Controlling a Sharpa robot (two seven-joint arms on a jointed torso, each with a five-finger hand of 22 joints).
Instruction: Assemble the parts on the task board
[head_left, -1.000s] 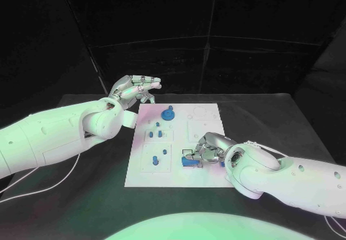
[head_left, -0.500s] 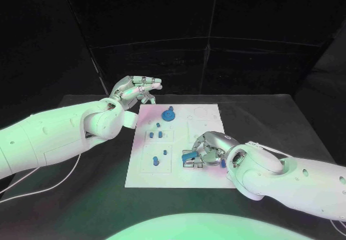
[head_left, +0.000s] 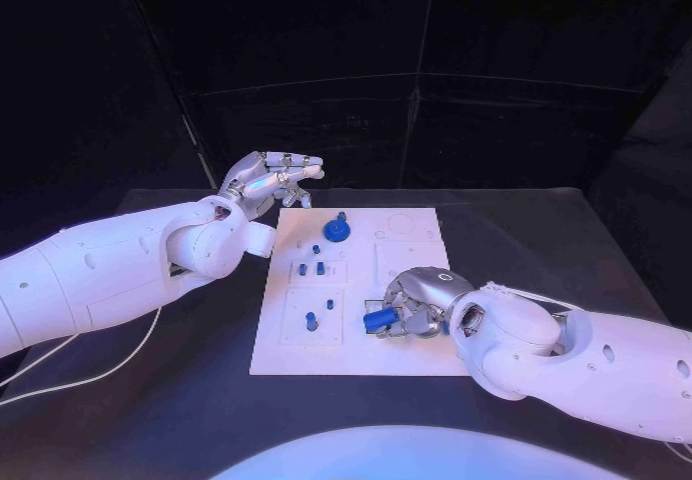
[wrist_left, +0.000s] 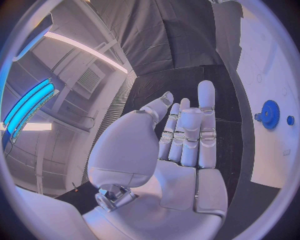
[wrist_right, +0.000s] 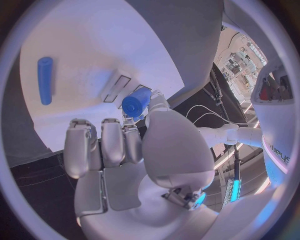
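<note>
Pinching a blue cylinder part (head_left: 379, 320) over the task board (head_left: 289, 355) near edge, right hand (head_left: 418, 300) fingers clenched on it. Left hand (head_left: 267, 178) hovers released, off-board. Risk: the tilted part could jam or slip at its socket.

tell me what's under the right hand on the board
The right hand holds a blue cylinder part above the white task board. Whatever slot lies beneath its fingers is covered.

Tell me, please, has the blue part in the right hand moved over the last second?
Yes. The right hand has turned the blue part up from lying flat on the task board; it now tilts, near the same spot.
</note>
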